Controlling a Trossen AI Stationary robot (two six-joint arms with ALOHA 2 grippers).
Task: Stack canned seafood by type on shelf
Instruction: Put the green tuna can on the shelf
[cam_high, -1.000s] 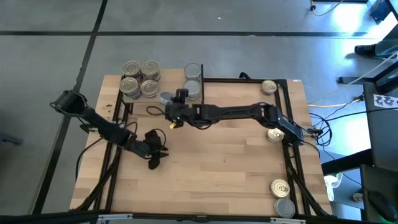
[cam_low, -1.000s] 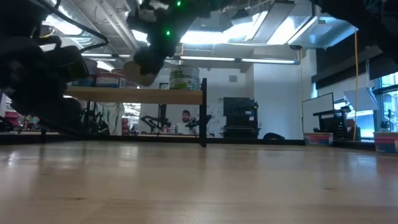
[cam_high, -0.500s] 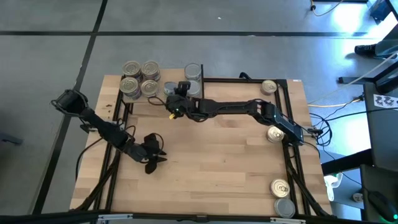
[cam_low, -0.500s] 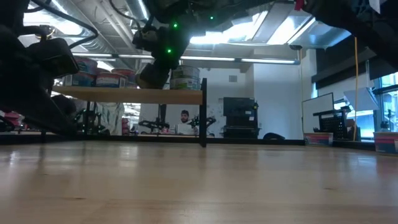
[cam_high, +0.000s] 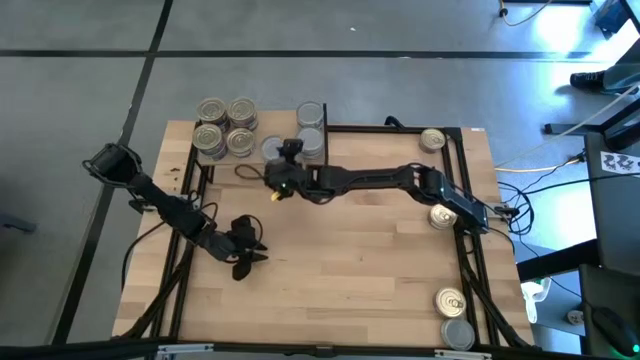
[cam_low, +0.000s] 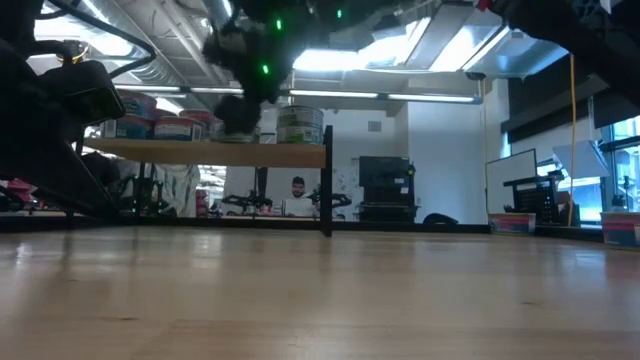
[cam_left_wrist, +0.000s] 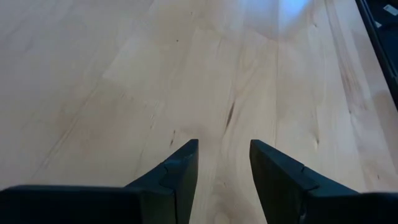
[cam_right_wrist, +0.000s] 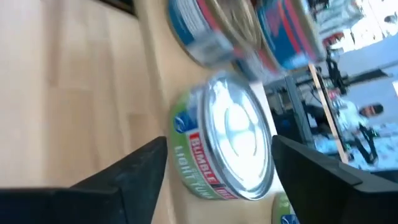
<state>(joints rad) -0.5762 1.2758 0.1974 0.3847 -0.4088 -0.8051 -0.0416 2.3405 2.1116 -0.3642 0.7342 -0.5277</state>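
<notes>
The right gripper (cam_high: 277, 172), fingers spread, straddles a silver-topped tin (cam_right_wrist: 227, 146) resting on the shelf (cam_low: 215, 152), seemingly freeing it beside its kind.

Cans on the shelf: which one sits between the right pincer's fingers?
The green-labelled silver-top can, alone between the open right pincer fingers on the shelf, beside the four-can gold-lid cluster and the silver-top stack.

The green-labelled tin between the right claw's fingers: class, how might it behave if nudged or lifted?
The green-labelled tin looks rigid metal, so it probably won't dent. Short and wide, it seems unlikely to tip on the shelf. Its shiny lid suggests smooth sides that might slip in the open right claw.
</notes>
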